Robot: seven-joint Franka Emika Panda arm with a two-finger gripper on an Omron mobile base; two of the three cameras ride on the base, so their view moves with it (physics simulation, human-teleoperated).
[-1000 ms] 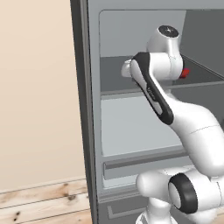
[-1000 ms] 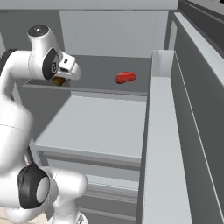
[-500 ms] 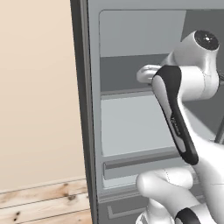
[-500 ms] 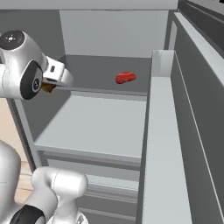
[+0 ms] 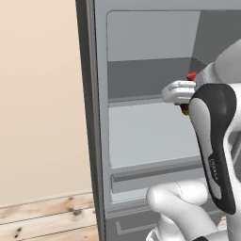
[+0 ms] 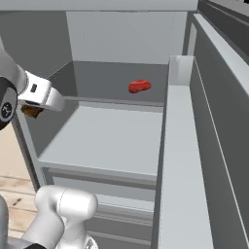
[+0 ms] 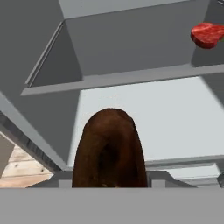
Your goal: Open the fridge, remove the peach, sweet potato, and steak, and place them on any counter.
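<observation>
"Were there any words or numbers to read?"

"Not really. The robot arm (image 5: 214, 141) had some tiny pale letters on its dark band, but they were too small and blurry to read."

"Was anything written on the fridge (image 6: 121, 141)?"

"No. Its grey walls and shelves had no letters, no stickers and no numbers on them."

"And the food?"

"The steak (image 6: 139, 86) was plain red, and the sweet potato (image 7: 109, 148) was plain brown. Neither one had a tag or a label."

"So nothing could be read at all?"

"Right, nothing could be read."
</observation>
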